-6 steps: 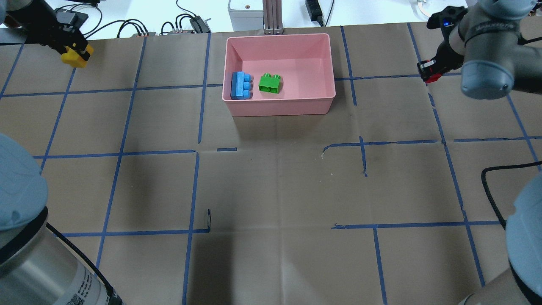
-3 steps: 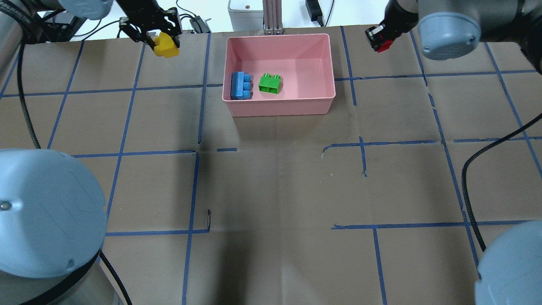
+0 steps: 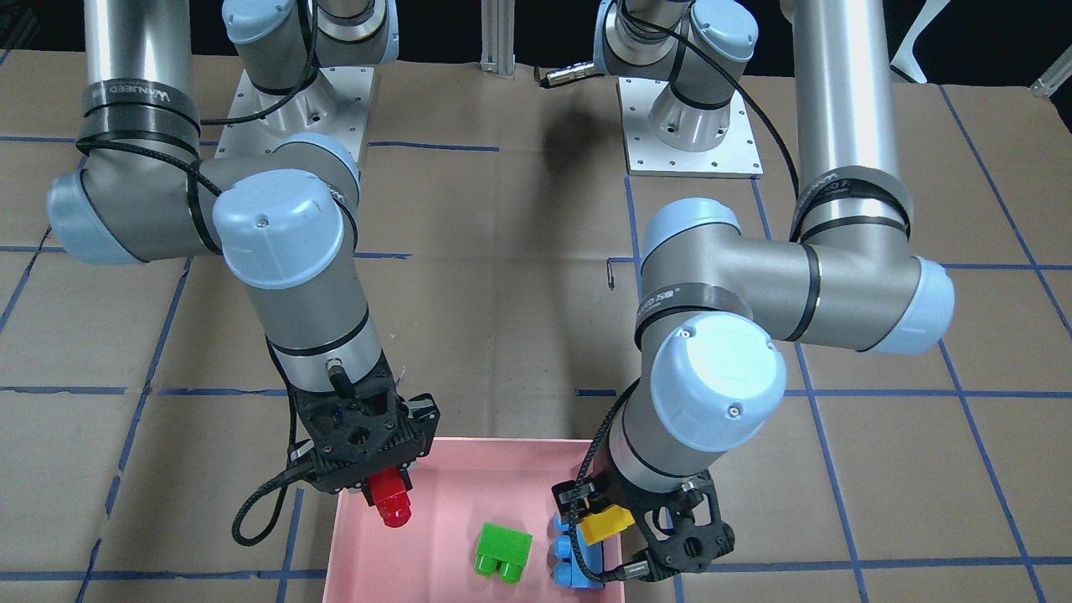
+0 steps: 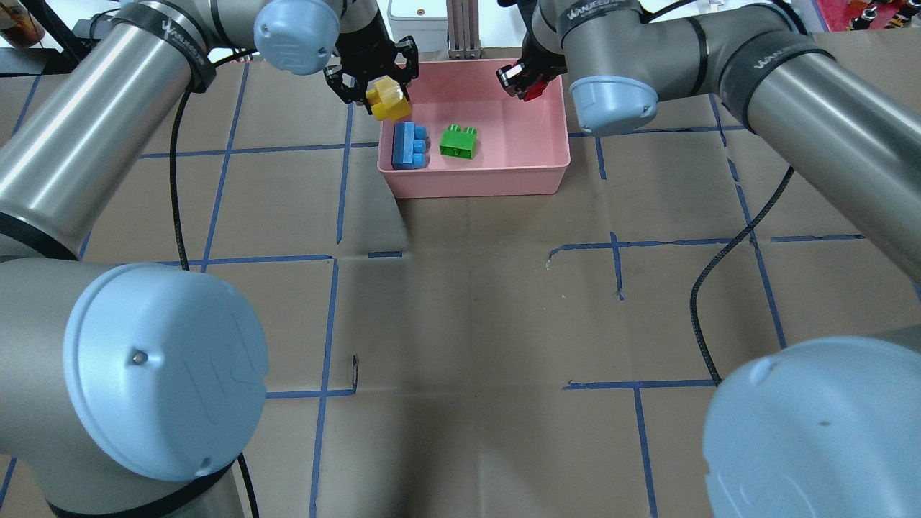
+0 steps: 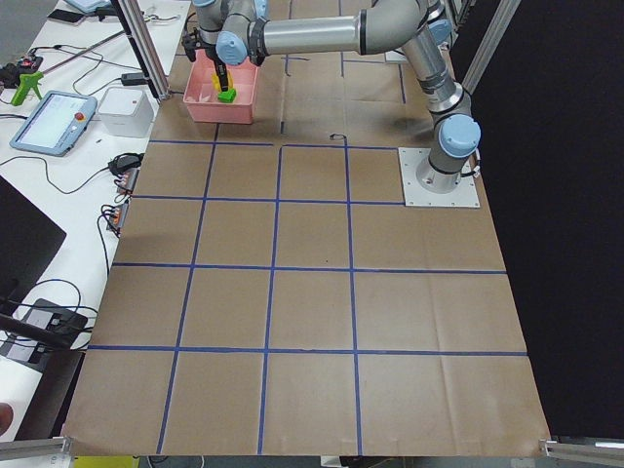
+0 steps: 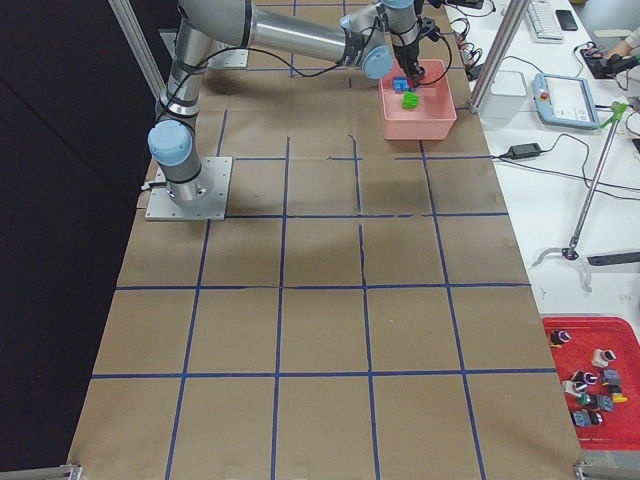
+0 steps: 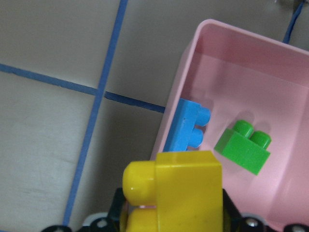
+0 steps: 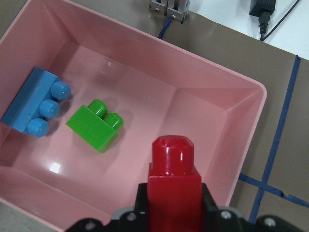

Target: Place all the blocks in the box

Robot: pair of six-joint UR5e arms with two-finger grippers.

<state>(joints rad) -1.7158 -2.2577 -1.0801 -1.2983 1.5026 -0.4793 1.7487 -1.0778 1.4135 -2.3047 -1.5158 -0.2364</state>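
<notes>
Final placing step, I judge. The left pincer (image 4: pixel 379 85) pinches the yellow block (image 7: pixel 183 193) over the box (image 4: pixel 475 188) rim facing the counter's (image 4: pixel 468 302) left edge. The right pincer (image 4: pixel 524 79) pinches the red block (image 8: pixel 174 179) above the box floor. The box sits mid far edge, holding the blue block (image 4: pixel 410 144) and green block (image 4: pixel 458 141). Next: carry the yellow block inward, then release both.

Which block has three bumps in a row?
The light blue block, lying against the wall of the pink box. The green block beside it shows only two bumps; the red block in the right gripper shows one.
</notes>
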